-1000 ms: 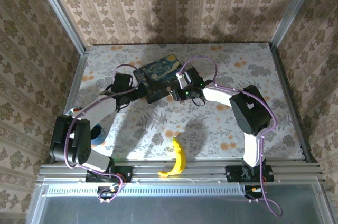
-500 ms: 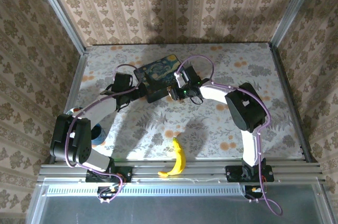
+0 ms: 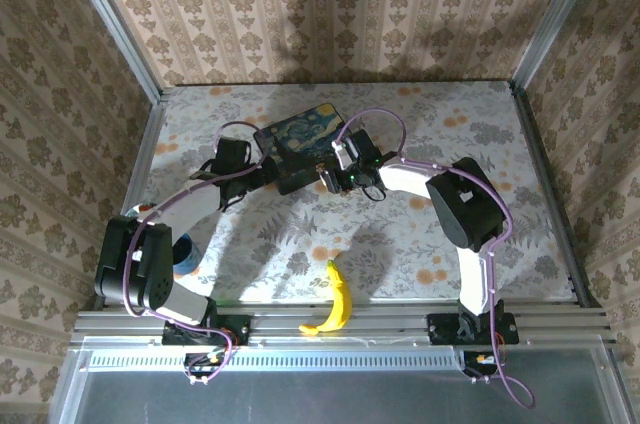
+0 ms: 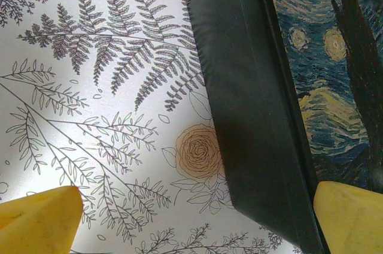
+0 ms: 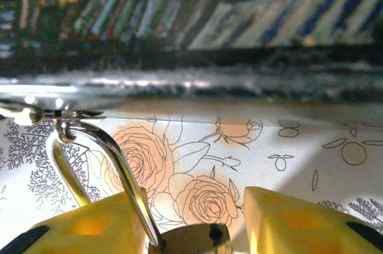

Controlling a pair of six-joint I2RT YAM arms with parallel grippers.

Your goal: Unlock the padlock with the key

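Note:
The painted box (image 3: 300,147) stands at mid-table. The padlock (image 5: 192,241), a brass body with a silver shackle (image 5: 111,158), hangs from the box's clasp (image 5: 58,123) along the front edge. My right gripper (image 5: 194,221) is at the box's front right (image 3: 332,180). Its yellow fingers (image 5: 299,224) straddle the padlock body, the left one against the shackle, the right one a little apart from the body. My left gripper (image 4: 194,221) stands open at the box's near left corner (image 4: 263,164), also seen from above (image 3: 262,176). The key is hidden.
A banana (image 3: 336,302) lies near the front rail. A blue and white object (image 3: 183,254) sits beside the left arm's base. Aluminium posts and papered walls close the table on three sides. The flowered cloth (image 3: 400,244) covers the table.
My right gripper has shifted slightly left along the box's front, and its jaws have spread wider around the padlock. The left arm has stayed put.

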